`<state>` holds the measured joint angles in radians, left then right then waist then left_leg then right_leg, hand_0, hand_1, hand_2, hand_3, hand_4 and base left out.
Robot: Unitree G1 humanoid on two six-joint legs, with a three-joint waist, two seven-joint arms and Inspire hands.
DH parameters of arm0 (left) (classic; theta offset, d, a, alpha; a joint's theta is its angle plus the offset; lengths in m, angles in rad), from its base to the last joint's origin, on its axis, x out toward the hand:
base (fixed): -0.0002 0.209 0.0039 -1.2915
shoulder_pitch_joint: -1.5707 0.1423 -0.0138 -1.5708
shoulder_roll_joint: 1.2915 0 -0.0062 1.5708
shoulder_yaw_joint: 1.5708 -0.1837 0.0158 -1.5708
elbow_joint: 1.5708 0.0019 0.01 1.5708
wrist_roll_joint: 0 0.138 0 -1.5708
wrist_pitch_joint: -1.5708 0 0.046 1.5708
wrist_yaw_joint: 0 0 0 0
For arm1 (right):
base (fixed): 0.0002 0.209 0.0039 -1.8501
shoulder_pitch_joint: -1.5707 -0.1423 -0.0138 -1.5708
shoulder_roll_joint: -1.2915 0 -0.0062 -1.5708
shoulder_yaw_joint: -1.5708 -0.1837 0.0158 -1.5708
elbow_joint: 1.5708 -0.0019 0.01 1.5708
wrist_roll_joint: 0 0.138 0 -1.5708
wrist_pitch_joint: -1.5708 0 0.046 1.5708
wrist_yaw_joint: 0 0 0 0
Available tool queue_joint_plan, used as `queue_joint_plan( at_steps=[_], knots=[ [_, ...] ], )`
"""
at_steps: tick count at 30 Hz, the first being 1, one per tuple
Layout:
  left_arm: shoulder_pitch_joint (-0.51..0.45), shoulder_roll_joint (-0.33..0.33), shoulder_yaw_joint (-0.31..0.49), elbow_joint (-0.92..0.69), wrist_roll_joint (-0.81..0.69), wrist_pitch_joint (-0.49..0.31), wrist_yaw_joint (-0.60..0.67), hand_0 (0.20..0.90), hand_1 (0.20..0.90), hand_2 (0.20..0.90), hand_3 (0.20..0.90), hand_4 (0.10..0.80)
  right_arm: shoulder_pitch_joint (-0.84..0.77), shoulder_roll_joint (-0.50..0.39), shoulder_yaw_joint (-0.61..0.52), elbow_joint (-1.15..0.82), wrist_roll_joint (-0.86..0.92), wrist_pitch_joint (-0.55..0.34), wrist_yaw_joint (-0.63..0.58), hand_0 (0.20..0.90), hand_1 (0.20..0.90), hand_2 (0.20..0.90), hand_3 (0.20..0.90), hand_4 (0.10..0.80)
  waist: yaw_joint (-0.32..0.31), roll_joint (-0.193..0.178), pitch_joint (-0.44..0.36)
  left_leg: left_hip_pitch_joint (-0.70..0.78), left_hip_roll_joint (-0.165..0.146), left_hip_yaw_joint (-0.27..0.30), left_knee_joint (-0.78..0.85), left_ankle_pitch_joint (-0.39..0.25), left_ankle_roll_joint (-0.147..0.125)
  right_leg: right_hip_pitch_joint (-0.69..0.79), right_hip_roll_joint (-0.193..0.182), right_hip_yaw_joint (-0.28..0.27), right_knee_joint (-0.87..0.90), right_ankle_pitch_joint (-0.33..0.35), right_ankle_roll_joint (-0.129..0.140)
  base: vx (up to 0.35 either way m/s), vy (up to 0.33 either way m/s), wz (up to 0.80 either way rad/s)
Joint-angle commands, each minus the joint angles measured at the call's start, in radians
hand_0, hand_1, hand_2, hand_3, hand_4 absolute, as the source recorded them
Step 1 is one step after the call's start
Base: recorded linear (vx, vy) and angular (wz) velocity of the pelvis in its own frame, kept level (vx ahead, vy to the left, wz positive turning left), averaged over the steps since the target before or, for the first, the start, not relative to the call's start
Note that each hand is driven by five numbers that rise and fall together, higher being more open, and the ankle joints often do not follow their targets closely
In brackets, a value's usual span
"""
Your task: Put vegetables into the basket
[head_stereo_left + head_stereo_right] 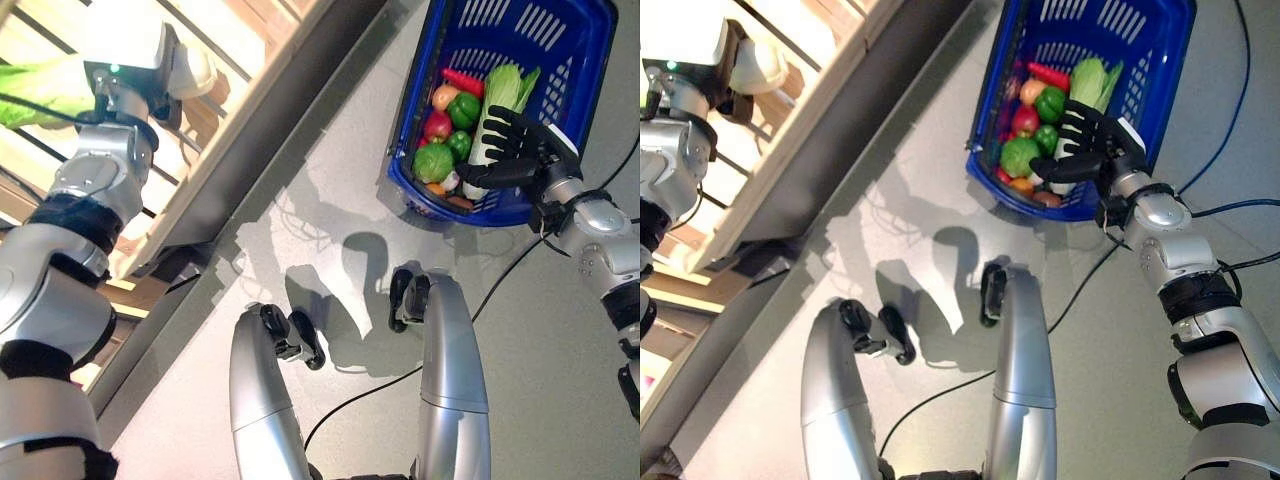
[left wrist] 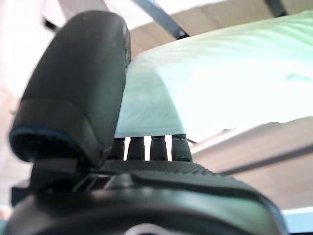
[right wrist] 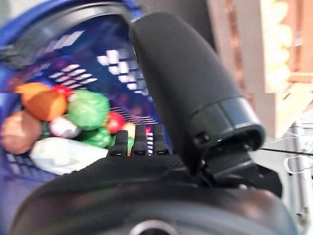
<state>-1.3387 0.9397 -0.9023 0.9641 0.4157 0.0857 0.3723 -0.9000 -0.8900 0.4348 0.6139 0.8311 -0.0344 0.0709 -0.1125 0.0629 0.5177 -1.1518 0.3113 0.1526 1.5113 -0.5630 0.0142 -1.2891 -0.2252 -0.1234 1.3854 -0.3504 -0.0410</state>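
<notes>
Vegetables (image 1: 452, 125) filled the basket (image 1: 560, 40) under the open, empty right hand (image 1: 520, 150) — the left hand (image 2: 73, 98), fingers partly curled against a leafy green (image 2: 234, 73) on the shelf (image 1: 250, 130), likely needed to grasp it next.

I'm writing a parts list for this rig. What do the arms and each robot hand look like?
Both arms are silver-grey shells with black bands at the joints. The left robot hand and right robot hand are dark, with textured black palms, slim fingers and a broad, rounded thumb.
</notes>
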Motion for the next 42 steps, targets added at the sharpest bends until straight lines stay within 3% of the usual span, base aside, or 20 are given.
queue_joint_plan(
  at_steps=[1, 6, 11, 17, 19, 24, 27, 33, 42],
  knots=[
    [-0.031, 0.115, 0.079, 0.010, -0.016, -0.063, 0.169, 0.300, 0.300, 0.300, 0.300, 0.400, 0.016, 0.012, -0.142, -0.064, 0.001, -0.134, 0.059, 0.900, 0.900, 0.900, 0.900, 0.800, 0.001, -0.031, -0.094, 0.073, 0.000, 0.045, -0.125, 0.019, 0.008, 0.179, -0.074, 0.002, -0.078, -0.066, 0.017, 0.000, 0.000, 0.00],
    [0.041, 0.137, 0.145, -0.023, -0.040, -0.191, 0.218, 0.300, 0.300, 0.300, 0.300, 0.400, 0.064, 0.019, -0.154, -0.089, -0.008, -0.133, 0.081, 0.900, 0.900, 0.900, 0.900, 0.800, 0.000, -0.029, -0.114, 0.180, -0.011, 0.070, -0.206, 0.042, 0.001, 0.282, -0.070, -0.003, -0.135, -0.062, 0.014, 0.013, 0.004, 0.00],
    [0.164, 0.132, 0.268, -0.107, -0.155, -0.363, 0.241, 0.300, 0.300, 0.300, 0.300, 0.400, 0.149, 0.049, -0.169, -0.131, -0.030, -0.136, 0.107, 0.900, 0.900, 0.900, 0.900, 0.800, 0.006, -0.035, -0.155, 0.316, -0.043, 0.082, -0.322, 0.078, 0.004, 0.411, -0.072, -0.012, -0.216, -0.056, -0.002, 0.036, -0.015, 0.05],
    [0.311, 0.078, 0.437, -0.222, -0.380, -0.529, 0.118, 0.300, 0.300, 0.300, 0.300, 0.400, 0.217, 0.106, -0.179, -0.180, -0.077, -0.145, 0.206, 0.900, 0.900, 0.900, 0.900, 0.800, 0.019, -0.049, -0.198, 0.480, -0.081, 0.095, -0.476, 0.111, 0.007, 0.576, -0.071, -0.037, -0.333, -0.052, -0.006, 0.028, -0.069, 0.11],
    [0.362, 0.028, 0.504, -0.262, -0.515, -0.576, 0.023, 0.300, 0.300, 0.300, 0.300, 0.400, 0.225, 0.141, -0.172, -0.192, -0.092, -0.142, 0.231, 0.900, 0.900, 0.900, 0.900, 0.800, 0.032, -0.054, -0.213, 0.561, -0.098, 0.101, -0.559, 0.130, 0.004, 0.660, -0.070, -0.060, -0.404, -0.042, 0.002, -0.002, -0.069, 0.09],
    [0.455, -0.083, 0.601, -0.314, -0.785, -0.603, -0.210, 0.300, 0.300, 0.300, 0.300, 0.400, 0.227, 0.219, -0.159, -0.203, -0.105, -0.125, 0.236, 0.900, 0.900, 0.900, 0.900, 0.800, 0.047, -0.064, -0.235, 0.689, -0.125, 0.104, -0.690, 0.172, 0.001, 0.795, -0.064, -0.096, -0.524, -0.013, 0.010, 0.000, -0.043, 0.10],
    [0.503, -0.174, 0.641, -0.339, -0.943, -0.598, -0.340, 0.300, 0.300, 0.300, 0.300, 0.400, 0.221, 0.280, -0.153, -0.216, -0.075, -0.049, 0.254, 0.900, 0.900, 0.900, 0.900, 0.800, 0.057, -0.068, -0.251, 0.779, -0.153, 0.100, -0.804, 0.214, 0.000, 0.885, -0.047, -0.111, -0.631, 0.019, 0.020, 0.000, -0.013, 0.05],
    [0.587, -0.293, 0.632, -0.379, -1.030, -0.551, -0.443, 0.300, 0.300, 0.300, 0.300, 0.400, 0.212, 0.370, -0.110, -0.257, -0.043, -0.012, 0.216, 0.900, 0.900, 0.900, 0.900, 0.800, 0.072, -0.074, -0.307, 0.954, -0.178, 0.116, -1.014, 0.308, -0.009, 1.074, 0.002, -0.152, -0.869, 0.100, 0.043, 0.046, -0.014, -0.01],
    [0.773, -0.440, 0.608, -0.503, -1.009, -0.504, -0.474, 0.300, 0.300, 0.300, 0.300, 0.400, 0.223, 0.440, -0.060, -0.311, -0.049, 0.127, 0.203, 0.900, 0.900, 0.900, 0.900, 0.800, 0.105, -0.098, -0.418, 1.230, -0.226, 0.128, -1.405, 0.460, -0.021, 1.373, 0.095, -0.194, -1.281, 0.238, 0.072, 0.129, -0.032, 0.00]
  ],
)
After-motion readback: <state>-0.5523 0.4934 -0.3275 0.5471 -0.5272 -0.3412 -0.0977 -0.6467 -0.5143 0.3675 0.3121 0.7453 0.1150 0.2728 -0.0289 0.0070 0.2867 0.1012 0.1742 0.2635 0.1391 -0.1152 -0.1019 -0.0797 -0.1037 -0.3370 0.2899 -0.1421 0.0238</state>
